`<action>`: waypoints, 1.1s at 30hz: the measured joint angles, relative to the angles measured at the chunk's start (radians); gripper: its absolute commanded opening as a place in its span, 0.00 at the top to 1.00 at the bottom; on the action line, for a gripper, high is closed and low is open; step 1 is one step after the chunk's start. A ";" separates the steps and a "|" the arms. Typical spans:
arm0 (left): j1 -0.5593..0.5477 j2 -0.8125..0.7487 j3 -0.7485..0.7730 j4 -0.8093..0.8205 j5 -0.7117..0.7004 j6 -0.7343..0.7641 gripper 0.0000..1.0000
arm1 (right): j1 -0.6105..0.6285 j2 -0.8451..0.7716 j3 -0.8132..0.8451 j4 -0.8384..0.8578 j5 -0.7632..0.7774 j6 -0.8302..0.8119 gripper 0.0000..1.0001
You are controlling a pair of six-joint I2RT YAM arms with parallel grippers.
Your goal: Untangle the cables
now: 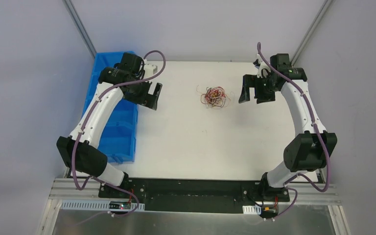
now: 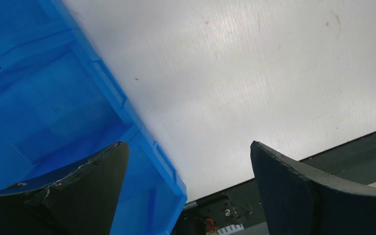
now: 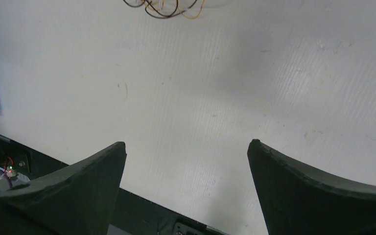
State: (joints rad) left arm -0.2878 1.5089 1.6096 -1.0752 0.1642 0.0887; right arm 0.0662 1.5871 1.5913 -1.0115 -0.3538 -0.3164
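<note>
Cables (image 1: pixel 214 97) lie between left tool (image 1: pixel 155 97) and right tool (image 1: pixel 253 99), nearer right; both agape, empty.

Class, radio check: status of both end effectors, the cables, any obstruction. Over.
Left end effector open, empty, by blue bin. Right end effector open, empty. Cables tangled mid-table, untouched. No obstruction.
</note>
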 measured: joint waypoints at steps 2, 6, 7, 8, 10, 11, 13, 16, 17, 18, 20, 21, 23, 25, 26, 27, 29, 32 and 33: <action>0.001 -0.006 0.011 0.026 0.001 -0.011 0.00 | 0.003 0.013 0.007 0.025 0.000 0.008 0.01; 0.001 0.056 0.103 0.052 0.051 -0.029 0.00 | 0.026 0.159 0.135 0.070 0.000 0.021 0.03; 0.001 0.083 0.129 0.060 0.068 -0.033 0.00 | 0.034 0.202 0.168 0.083 0.000 0.021 0.03; 0.001 0.122 0.166 0.068 0.092 -0.040 0.00 | 0.045 0.262 0.217 0.096 0.001 0.022 0.04; 0.001 0.196 0.223 0.092 0.137 -0.050 0.00 | 0.069 0.370 0.295 0.124 0.001 0.024 0.04; 0.001 0.224 0.239 0.103 0.153 -0.053 0.00 | 0.078 0.409 0.322 0.132 0.001 0.024 0.04; 0.001 0.287 0.270 0.124 0.190 -0.058 0.00 | 0.103 0.507 0.396 0.144 0.000 0.025 0.07; 0.001 0.354 0.285 0.153 0.233 -0.072 0.00 | 0.132 0.604 0.451 0.168 -0.006 0.029 0.18; 0.001 0.374 0.285 0.166 0.250 -0.083 0.00 | 0.140 0.628 0.455 0.178 -0.009 0.031 0.25; 0.001 0.387 0.285 0.175 0.260 -0.096 0.00 | 0.148 0.650 0.457 0.183 -0.013 0.032 0.34; 0.001 0.403 0.270 0.226 0.298 -0.130 0.00 | 0.161 0.692 0.462 0.192 -0.022 0.037 0.59; 0.001 0.404 0.252 0.260 0.316 -0.149 0.00 | 0.166 0.714 0.464 0.194 -0.029 0.040 0.70; 0.001 0.404 0.200 0.341 0.359 -0.191 0.00 | 0.174 0.746 0.465 0.191 -0.052 0.039 0.92; 0.000 0.404 0.138 0.428 0.401 -0.238 0.00 | 0.181 0.759 0.455 0.185 -0.087 0.043 1.00; -0.001 0.405 0.108 0.465 0.419 -0.264 0.00 | 0.184 0.756 0.439 0.188 -0.108 0.045 1.00; -0.003 0.407 0.081 0.499 0.438 -0.285 0.00 | 0.186 0.743 0.412 0.199 -0.128 0.049 1.00; -0.014 0.418 0.042 0.571 0.466 -0.328 0.00 | 0.191 0.695 0.326 0.227 -0.163 0.056 1.00; -0.043 0.447 0.019 0.665 0.489 -0.384 0.00 | 0.208 0.597 0.191 0.245 -0.208 0.070 1.00; -0.058 0.463 0.018 0.698 0.494 -0.401 0.00 | 0.217 0.565 0.157 0.246 -0.221 0.073 1.00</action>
State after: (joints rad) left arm -0.3462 1.9724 1.6279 -0.3767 0.6582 -0.3126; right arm 0.2832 2.1521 1.7481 -0.7654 -0.5747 -0.2432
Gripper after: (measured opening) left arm 0.995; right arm 0.023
